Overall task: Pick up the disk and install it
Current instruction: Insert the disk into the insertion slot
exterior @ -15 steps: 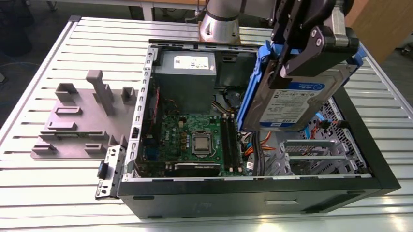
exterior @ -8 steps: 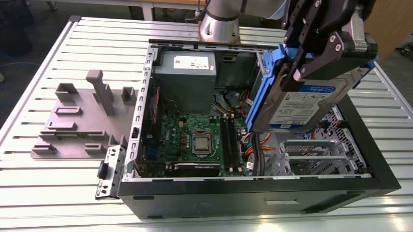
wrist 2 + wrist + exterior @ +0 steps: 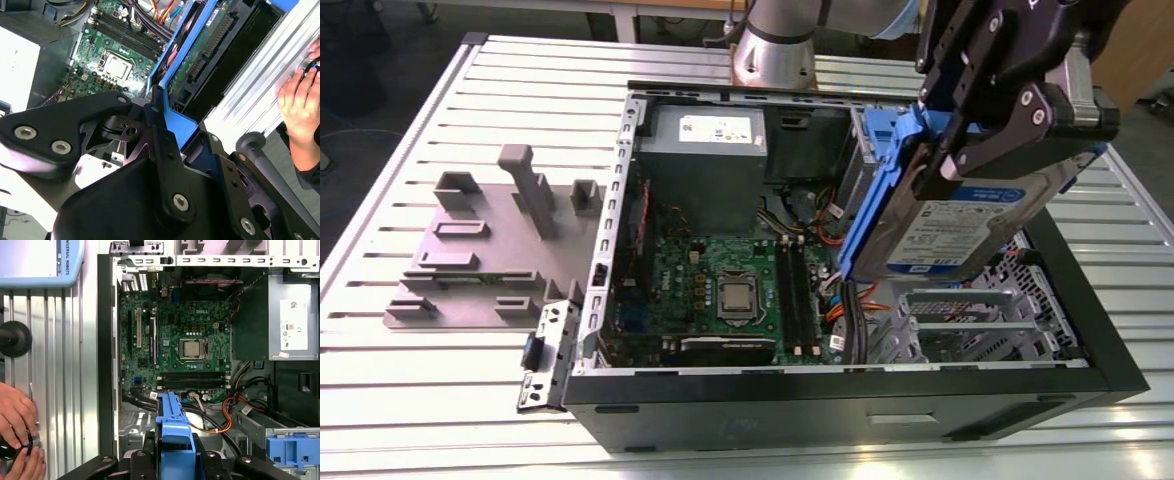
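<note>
Exterior view: an open black computer case [image 3: 854, 400] lies on its side on a slatted metal desk [image 3: 454, 390]. Inside are a green motherboard [image 3: 720, 270] and, at the far end, a grey power supply box [image 3: 707, 150]. The black claw [image 3: 994, 150] hangs over the side of the case on the exterior view's right, clenched on the disk [image 3: 961, 230]. The disk is a silver drive with a white-and-blue label in a blue frame. It is held in the air, tilted, with its lower end over the metal drive cage [image 3: 961, 320]. A grey fixture [image 3: 480, 250] with upright blocks sits on the desk on the exterior view's left, apart from the case.

Second wrist view: the claw's [image 3: 170, 125] black linkages sit close to the camera, gripping the blue frame's edge. Past them the disk [image 3: 200, 55] shows its green circuit-board side, with the motherboard [image 3: 115, 55] beyond. A person's hand [image 3: 300, 105] rests at the edge of the desk [image 3: 260, 75], outside the case.

First wrist view: looking down into the case, the motherboard [image 3: 180, 350] and power supply box [image 3: 292, 325] are in plain sight. The disk's [image 3: 172, 425] blue frame stands edge-on between the black arms of the claw [image 3: 175, 456]. A person's hands [image 3: 17, 425] hold a small dark object on the desk [image 3: 60, 365] beside the case.
</note>
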Tool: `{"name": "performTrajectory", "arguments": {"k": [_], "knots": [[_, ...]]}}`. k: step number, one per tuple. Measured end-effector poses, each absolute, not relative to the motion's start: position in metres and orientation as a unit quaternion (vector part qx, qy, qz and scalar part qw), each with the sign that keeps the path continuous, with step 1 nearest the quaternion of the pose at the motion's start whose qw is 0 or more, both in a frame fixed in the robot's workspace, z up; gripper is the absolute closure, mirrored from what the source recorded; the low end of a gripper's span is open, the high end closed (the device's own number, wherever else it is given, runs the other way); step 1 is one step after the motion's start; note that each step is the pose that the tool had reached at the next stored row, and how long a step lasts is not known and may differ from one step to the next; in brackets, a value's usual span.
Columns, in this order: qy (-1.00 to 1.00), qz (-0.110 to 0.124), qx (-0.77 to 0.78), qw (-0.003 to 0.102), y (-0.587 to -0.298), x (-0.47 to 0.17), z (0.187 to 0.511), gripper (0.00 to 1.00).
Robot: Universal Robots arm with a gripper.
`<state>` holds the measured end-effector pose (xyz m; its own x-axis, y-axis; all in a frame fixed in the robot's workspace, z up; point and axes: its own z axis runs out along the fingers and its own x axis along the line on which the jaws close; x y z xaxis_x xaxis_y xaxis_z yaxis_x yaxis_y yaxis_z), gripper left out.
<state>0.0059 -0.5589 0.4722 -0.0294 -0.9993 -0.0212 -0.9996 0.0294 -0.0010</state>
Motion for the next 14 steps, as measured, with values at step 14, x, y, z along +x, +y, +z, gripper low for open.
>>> {"name": "performTrajectory", "arguments": {"k": [14], "knots": [[0.717, 0.008, -0.697, 0.007, -0.565, 0.025, 0.467, 0.64]]}}
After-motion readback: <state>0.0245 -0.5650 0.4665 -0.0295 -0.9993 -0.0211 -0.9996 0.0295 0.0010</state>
